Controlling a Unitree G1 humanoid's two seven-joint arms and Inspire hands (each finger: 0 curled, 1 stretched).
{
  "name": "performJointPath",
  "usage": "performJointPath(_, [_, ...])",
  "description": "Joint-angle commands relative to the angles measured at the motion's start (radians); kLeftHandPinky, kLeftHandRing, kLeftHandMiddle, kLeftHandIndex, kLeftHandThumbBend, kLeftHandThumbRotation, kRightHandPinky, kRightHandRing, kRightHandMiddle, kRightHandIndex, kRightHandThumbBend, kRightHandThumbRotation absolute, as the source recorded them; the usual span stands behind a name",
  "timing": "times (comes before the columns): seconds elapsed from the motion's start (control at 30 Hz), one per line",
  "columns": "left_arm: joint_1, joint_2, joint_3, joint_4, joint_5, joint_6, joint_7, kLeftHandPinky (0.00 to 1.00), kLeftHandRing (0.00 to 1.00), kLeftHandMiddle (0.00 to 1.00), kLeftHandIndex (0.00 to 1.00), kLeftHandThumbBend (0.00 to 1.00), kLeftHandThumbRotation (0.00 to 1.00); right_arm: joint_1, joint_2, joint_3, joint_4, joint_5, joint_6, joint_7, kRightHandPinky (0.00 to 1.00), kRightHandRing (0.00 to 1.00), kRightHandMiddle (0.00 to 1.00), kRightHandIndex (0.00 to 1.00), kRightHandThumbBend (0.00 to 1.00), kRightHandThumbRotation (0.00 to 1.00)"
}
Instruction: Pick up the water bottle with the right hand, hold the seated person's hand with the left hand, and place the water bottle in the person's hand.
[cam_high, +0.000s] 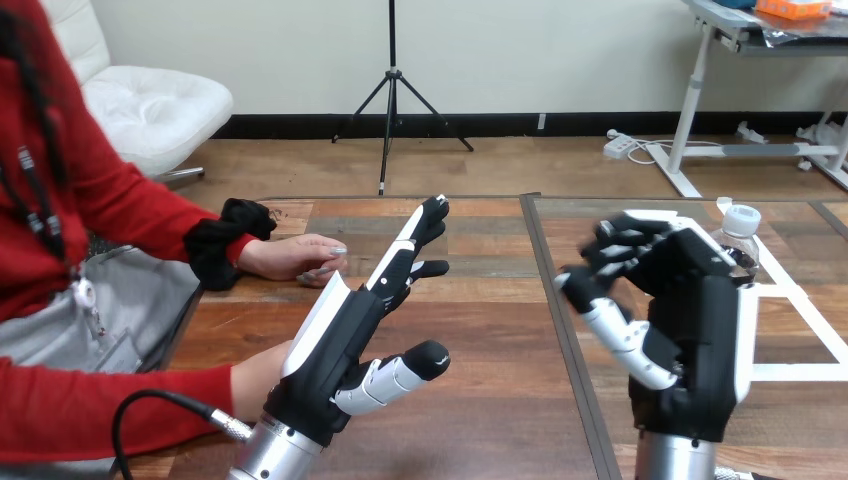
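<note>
Plainly, from the head view: finds the left hand (345, 335) raised over the counter (490, 400), fingers (415, 235) straight and apart, thumb out, gripping nothing. Finds the right hand (690, 320) upright, fingers (612, 240) curled inward around empty air. Spots the water bottle (740, 228) upright just behind that hand, cap and shoulder visible, lower body hidden; cannot tell whether touching. Notes the person's upper hand (295, 257) resting on the counter, just beside the left hand's fingers yet apart. Catches the person's lower hand (252, 380) beside the left wrist, largely hidden behind it.
</note>
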Motion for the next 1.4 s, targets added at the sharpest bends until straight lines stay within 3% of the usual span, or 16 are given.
performJointPath(0.0, [-0.022, 0.005, 0.012, -0.039, -0.01, -0.002, 0.009, 0.84, 0.97, 1.0, 1.0, 1.0, 0.97, -0.059, 0.035, 0.029, -0.005, 0.027, 0.01, 0.044, 0.04, 0.07, 0.12, 0.11, 0.86, 0.24])
performJointPath(0.1, [-0.021, 0.005, 0.012, -0.041, -0.01, 0.0, 0.009, 0.84, 0.97, 1.0, 1.0, 1.0, 0.97, -0.061, 0.034, 0.025, 0.001, 0.03, 0.007, 0.055, 0.04, 0.07, 0.12, 0.11, 0.87, 0.24])
performJointPath(0.5, [-0.019, 0.005, 0.014, -0.047, -0.003, 0.006, 0.016, 0.82, 0.96, 1.0, 1.0, 1.0, 0.96, -0.064, 0.01, -0.005, 0.0, -0.079, 0.054, 0.022, 0.1, 0.12, 0.16, 0.14, 0.95, 0.32])
performJointPath(0.73, [-0.017, 0.001, 0.014, -0.052, -0.005, 0.011, 0.019, 0.82, 0.97, 1.0, 1.0, 1.0, 0.96, -0.071, -0.016, 0.007, 0.002, -0.071, 0.063, 0.063, 0.13, 0.17, 0.22, 0.24, 0.99, 0.37])
performJointPath(1.0, [-0.02, 0.001, 0.011, -0.051, -0.013, 0.014, 0.013, 0.82, 0.97, 1.0, 1.0, 1.0, 0.96, -0.08, -0.038, 0.012, 0.006, -0.057, 0.062, 0.119, 0.31, 0.35, 0.4, 0.41, 1.0, 0.38])
performJointPath(1.37, [-0.027, -0.006, 0.004, -0.049, -0.047, 0.013, -0.005, 0.86, 0.99, 1.0, 1.0, 1.0, 0.92, -0.056, -0.06, 0.015, -0.042, -0.085, 0.125, 0.155, 0.58, 0.64, 0.65, 0.66, 1.0, 0.45])
